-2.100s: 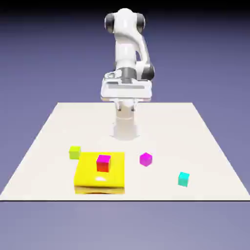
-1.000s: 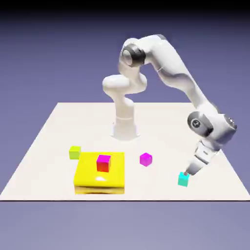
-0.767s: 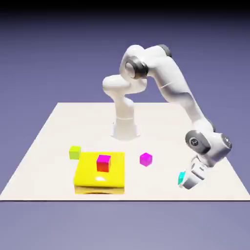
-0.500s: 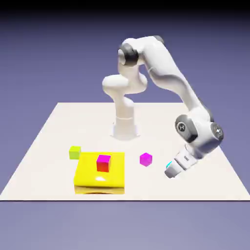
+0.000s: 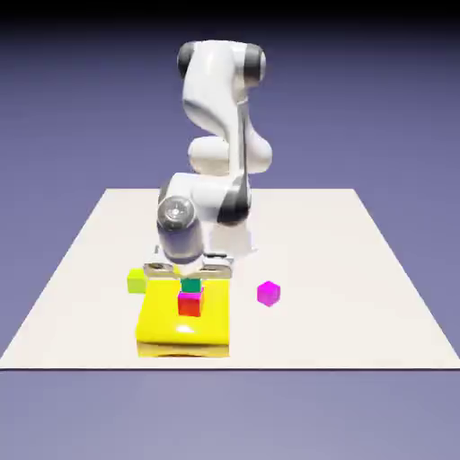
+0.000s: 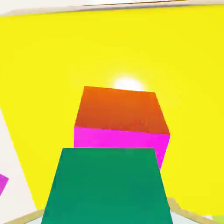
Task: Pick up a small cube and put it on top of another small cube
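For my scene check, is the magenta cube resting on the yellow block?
No, the magenta cube stands directly on the pale table, beside the yellow block with a gap between.

No text, label, brand, number or sign is readable in either view.

The yellow block (image 5: 162, 314) looks smooth and glossy, like plastic, with a bright highlight. The cream bench (image 5: 332, 260) looks smooth and matt. The magenta cube (image 5: 269, 294) on the right looks plain and smooth.
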